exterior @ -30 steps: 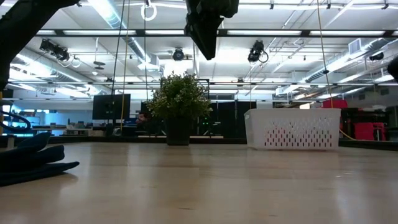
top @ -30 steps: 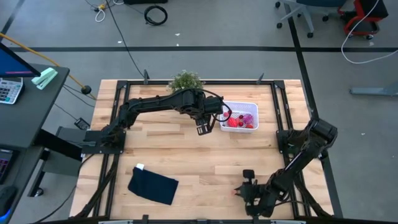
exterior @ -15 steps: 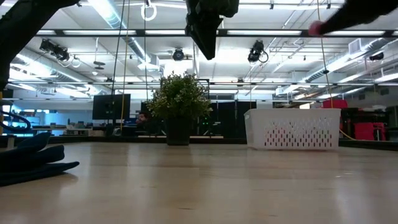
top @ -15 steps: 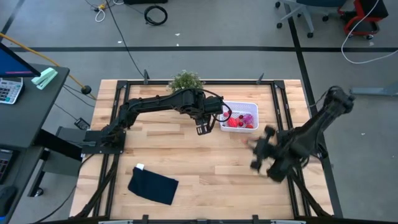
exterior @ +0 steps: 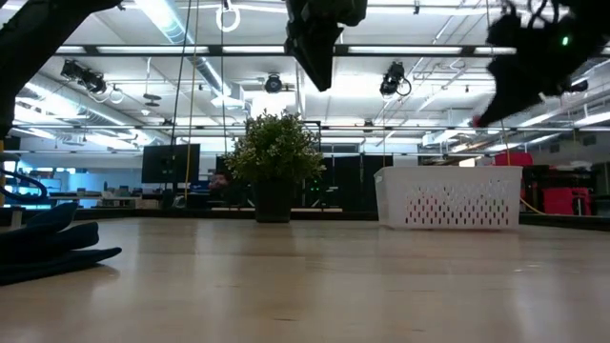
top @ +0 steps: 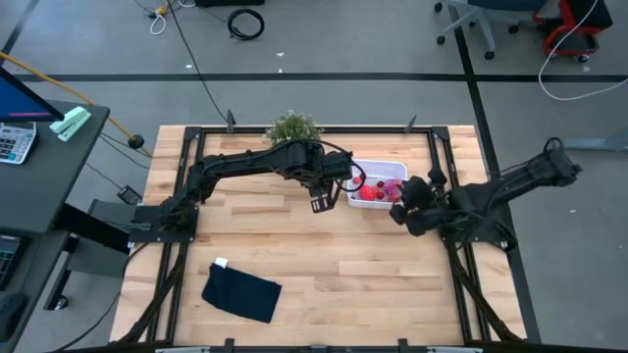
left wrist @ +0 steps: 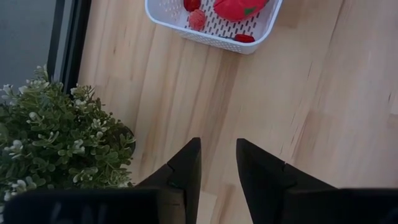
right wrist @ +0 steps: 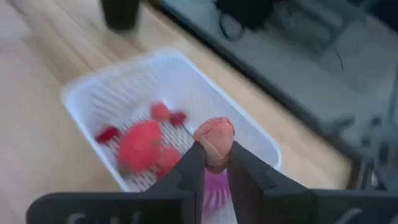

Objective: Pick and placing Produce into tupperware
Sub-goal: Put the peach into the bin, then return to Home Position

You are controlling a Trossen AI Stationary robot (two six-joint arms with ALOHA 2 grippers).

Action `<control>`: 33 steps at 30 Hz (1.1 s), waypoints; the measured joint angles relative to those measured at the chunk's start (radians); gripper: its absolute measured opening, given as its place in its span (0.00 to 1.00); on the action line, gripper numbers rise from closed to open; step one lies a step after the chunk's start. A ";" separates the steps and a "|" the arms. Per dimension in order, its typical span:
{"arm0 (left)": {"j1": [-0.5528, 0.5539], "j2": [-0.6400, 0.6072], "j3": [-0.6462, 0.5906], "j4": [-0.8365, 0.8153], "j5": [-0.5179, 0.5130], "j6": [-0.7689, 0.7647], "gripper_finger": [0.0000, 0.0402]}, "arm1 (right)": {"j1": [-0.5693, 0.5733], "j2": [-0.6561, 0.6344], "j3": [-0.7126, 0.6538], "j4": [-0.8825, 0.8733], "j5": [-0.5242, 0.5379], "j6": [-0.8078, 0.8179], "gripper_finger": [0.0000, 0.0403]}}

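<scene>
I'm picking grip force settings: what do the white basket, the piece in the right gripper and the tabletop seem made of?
White basket: thin moulded plastic, judging by its perforated walls and floor. Pink piece in the right gripper: probably soft plastic or rubber, matte and lumpy; the exact material is unclear. Tabletop: light wood planks with visible grain, smooth finish.

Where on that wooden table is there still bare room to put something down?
The wide stretch between the blue cloth and the white basket is bare wood, as is the front right corner. It is crowded at the back: the potted plant, the left end effector and the basket sit close together, with the right end effector holding a pink fruit over the basket.
</scene>
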 joint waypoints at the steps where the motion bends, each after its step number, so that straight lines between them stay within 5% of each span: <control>1: 0.000 0.000 0.000 0.003 0.000 0.000 0.27 | -0.022 0.000 -0.021 0.005 -0.026 0.006 0.15; 11: 0.002 0.000 0.000 0.030 0.000 0.009 0.27 | -0.161 0.000 -0.078 0.180 -0.318 -0.165 0.21; 23: 0.002 0.000 0.000 0.064 0.001 0.011 0.27 | -0.330 0.000 -0.069 0.250 -0.367 -0.301 0.49; 28: -0.002 -0.001 0.000 -0.012 0.000 0.011 0.27 | -0.351 -0.008 0.050 0.217 -0.387 -0.315 0.52; 33: -0.002 -0.024 -0.006 -0.154 0.002 -0.045 0.27 | -0.350 -0.008 0.297 -0.030 -0.625 -0.312 0.51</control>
